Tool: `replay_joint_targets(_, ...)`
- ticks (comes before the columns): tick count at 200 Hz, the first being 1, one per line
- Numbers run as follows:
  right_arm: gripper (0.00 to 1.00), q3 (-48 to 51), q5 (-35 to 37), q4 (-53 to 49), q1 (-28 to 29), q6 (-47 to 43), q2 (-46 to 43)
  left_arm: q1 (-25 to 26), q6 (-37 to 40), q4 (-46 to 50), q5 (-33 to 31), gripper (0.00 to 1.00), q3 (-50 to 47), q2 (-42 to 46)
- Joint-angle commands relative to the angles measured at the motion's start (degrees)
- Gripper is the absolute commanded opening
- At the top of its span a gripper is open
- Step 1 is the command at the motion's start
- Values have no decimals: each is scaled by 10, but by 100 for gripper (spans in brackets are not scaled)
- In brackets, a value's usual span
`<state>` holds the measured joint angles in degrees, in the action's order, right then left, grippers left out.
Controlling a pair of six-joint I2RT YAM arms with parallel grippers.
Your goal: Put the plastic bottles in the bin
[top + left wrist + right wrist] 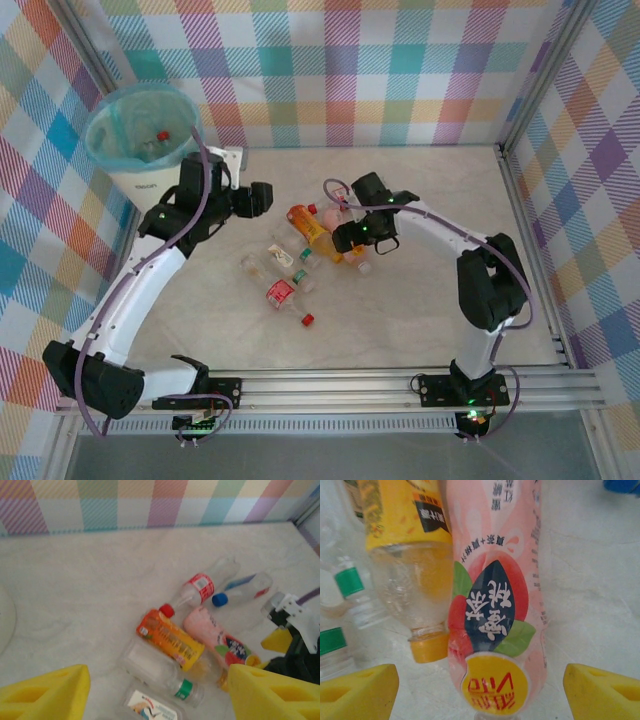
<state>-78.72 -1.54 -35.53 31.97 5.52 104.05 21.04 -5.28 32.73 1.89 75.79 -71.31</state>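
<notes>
Several plastic bottles [300, 255] lie bunched at mid-table. My right gripper [480, 695] is open low over them, its yellow fingertips [602, 690] either side of a pink-labelled bottle [495, 595] with gaps on both sides. Beside that lies a yellow-labelled bottle [415, 565] with an orange cap. My left gripper [160, 700] hangs open and empty over bare tabletop between the bin and the bottles. The bin [135, 175] stands at the far left with a red-capped bottle [161, 135] inside.
Checked walls close in the table on three sides. A metal rail [400, 385] runs along the near edge. A clear red-labelled bottle [202, 587] and a blue-capped one [242, 590] lie beyond the heap. Bare tabletop lies on the right half.
</notes>
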Motion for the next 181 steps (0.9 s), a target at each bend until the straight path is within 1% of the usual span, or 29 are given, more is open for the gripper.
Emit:
replay_joint_targets(1, 86, 0, -12, 13, -6, -11, 21, 6, -24, -16, 7, 73, -21, 30)
replay_joint_targets(40, 85, -1, -21, 19, -16, -7, 50, 7, -28, -9, -5, 73, -37, 41)
replay_joint_targets(127, 84, -3, -36, 25, -30, 2, 89, 8, -37, -7, -5, 73, -45, 44)
replay_joint_targets(151, 79, -2, -38, 25, -31, 3, 85, 8, -37, -7, -5, 73, -44, 43)
replay_joint_targets(181, 68, 6, -29, 21, -33, 12, 67, 8, -38, -7, -5, 73, -39, 45)
